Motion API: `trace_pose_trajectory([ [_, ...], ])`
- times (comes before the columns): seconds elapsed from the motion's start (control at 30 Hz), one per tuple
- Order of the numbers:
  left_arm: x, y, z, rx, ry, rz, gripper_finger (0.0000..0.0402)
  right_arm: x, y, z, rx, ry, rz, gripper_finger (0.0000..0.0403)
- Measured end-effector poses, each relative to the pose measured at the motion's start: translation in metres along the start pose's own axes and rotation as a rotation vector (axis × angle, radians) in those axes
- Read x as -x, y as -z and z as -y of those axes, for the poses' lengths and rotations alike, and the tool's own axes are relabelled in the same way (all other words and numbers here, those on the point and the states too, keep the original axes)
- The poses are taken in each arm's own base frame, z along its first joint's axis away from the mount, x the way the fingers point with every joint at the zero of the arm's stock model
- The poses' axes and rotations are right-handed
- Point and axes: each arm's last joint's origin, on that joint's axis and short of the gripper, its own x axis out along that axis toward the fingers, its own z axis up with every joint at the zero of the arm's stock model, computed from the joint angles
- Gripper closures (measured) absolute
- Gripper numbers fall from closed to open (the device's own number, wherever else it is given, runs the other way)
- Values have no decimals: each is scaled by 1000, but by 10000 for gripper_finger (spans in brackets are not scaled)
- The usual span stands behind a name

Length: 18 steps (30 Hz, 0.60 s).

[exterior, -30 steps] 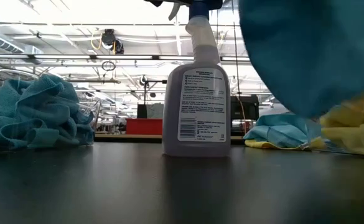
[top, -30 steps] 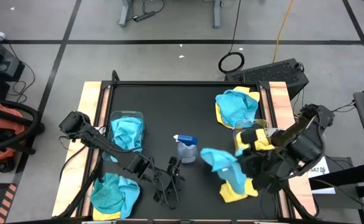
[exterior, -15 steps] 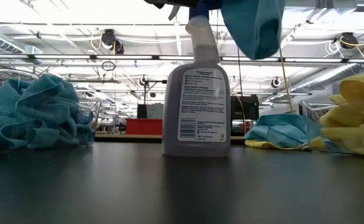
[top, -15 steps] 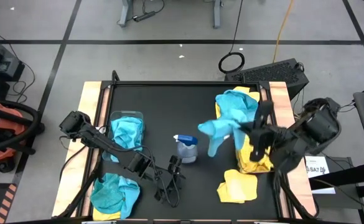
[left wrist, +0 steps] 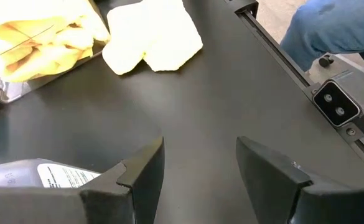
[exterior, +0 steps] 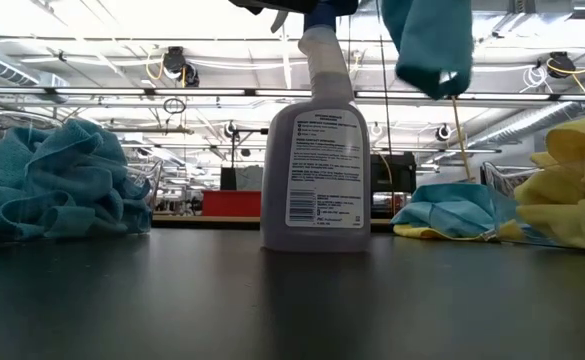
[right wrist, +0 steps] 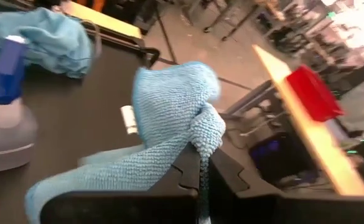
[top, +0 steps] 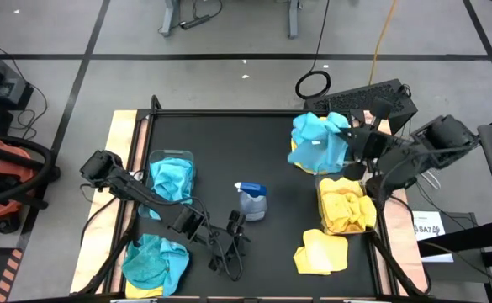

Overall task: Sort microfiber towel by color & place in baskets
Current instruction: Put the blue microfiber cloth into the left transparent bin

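My right gripper (right wrist: 200,169) is shut on a teal microfiber towel (right wrist: 169,112), held high over the mixed teal and yellow pile (top: 301,130) at the far right; the towel shows at the top of the low view (exterior: 432,40). The right basket (top: 323,187) holds yellow towels. The left basket (top: 171,156) holds a teal towel (top: 171,178). A yellow towel (top: 321,252) lies flat near the right front. Teal towels (top: 153,261) are heaped at the near left. My left gripper (left wrist: 200,168) stands open above the table, near the spray bottle. My right gripper pinches a bunched fold of the teal towel (right wrist: 208,134) between its two shut fingers. The fingers slant down, coming from the table's right side. The towel is lifted clear of the table and hangs slack below and ahead of the fingers (exterior: 434,70).
A grey spray bottle with a blue top (top: 250,202) stands upright mid-table, between the two arms. Wooden rails (top: 121,151) line the black table's left and right sides. Bare black tabletop lies between the bottle and the far edge.
My right gripper has risen and gone toward the table's far edge, rolling as it went, still shut on the teal towel. The towel has left the loose yellow towel at the near right, passed over the right basket and now hangs above the far-right pile.
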Motion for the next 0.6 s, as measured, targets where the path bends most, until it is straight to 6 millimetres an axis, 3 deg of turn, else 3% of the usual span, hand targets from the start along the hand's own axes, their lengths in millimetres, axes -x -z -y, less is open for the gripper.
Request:
trace_pose_trajectory([
  [0.17,0,0,0,-2,0,-3,197,6,6,8,-53,-109,-1,402],
  [0.37,0,-1,0,-41,-13,6,197,7,4,4,-97,-218,5,402],
  [0.6,2,-10,-7,-97,-253,67,197,0,-10,-12,-33,-302,31,402],
])
